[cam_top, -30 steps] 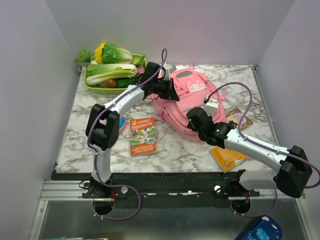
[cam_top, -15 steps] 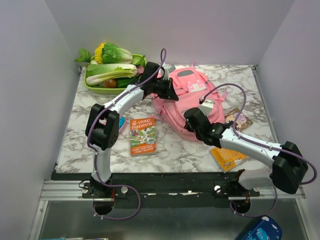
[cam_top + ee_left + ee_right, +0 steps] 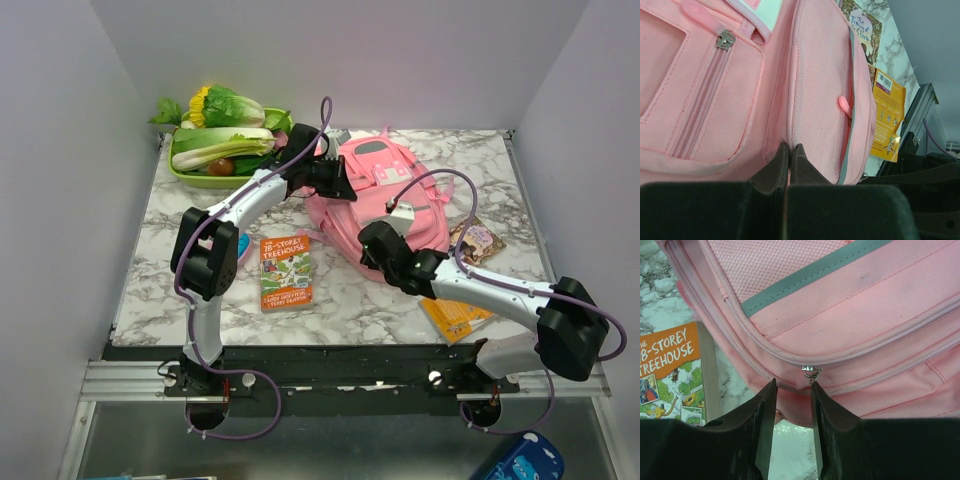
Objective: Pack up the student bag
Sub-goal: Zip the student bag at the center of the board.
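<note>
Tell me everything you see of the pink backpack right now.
The student bag is soft pink woven fabric, lying flat on the marble table, grey-and-white patch toward the back wall. A grey trim band runs along one side. The left gripper is shut on a fabric fold; the right gripper is open at a metal zip slider.

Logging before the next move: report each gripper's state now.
Left gripper: closed, pinching a fold of the student bag.
Right gripper: open, its tips at a zip pull on the bag.
</note>
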You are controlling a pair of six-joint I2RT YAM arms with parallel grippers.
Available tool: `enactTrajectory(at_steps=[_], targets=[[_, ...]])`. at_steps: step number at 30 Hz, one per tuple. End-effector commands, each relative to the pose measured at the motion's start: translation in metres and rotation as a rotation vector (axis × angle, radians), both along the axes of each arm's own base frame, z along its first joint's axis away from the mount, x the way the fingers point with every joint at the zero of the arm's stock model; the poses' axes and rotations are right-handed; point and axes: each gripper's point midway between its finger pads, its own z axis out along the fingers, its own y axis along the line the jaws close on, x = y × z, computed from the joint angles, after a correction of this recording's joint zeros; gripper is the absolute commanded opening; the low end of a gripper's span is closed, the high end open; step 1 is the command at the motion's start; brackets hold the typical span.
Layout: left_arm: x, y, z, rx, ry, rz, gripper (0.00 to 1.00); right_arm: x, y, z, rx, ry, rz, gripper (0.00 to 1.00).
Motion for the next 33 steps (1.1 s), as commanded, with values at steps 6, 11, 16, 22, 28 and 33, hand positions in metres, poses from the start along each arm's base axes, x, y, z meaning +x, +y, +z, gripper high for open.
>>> enactTrajectory(at_steps=[6, 11, 16, 22, 28, 33], targets=[[-0.005, -0.01, 0.055, -0.107, -0.101, -0.048, 0.0, 0.004, -0.008, 0.004, -0.025, -0.049, -0.039, 0.4], [-0.005, -0.01, 0.055, -0.111, -0.098, -0.049, 0.0, 0.008, -0.016, 0.001, -0.046, -0.07, -0.085, 0.36], [-0.006, -0.01, 0.055, -0.111, -0.097, -0.052, 0.0, 0.009, -0.014, -0.002, -0.052, -0.073, -0.085, 0.32], [-0.004, -0.009, 0.055, -0.1, -0.107, -0.05, 0.0, 0.004, -0.015, 0.012, -0.037, -0.114, -0.064, 0.15], [0.003, -0.002, 0.046, -0.078, -0.107, -0.037, 0.0, -0.01, -0.017, 0.026, -0.016, -0.145, 0.013, 0.08], [0.006, 0.003, 0.044, -0.074, -0.105, -0.029, 0.0, -0.024, -0.015, 0.016, -0.008, -0.12, 0.11, 0.06]])
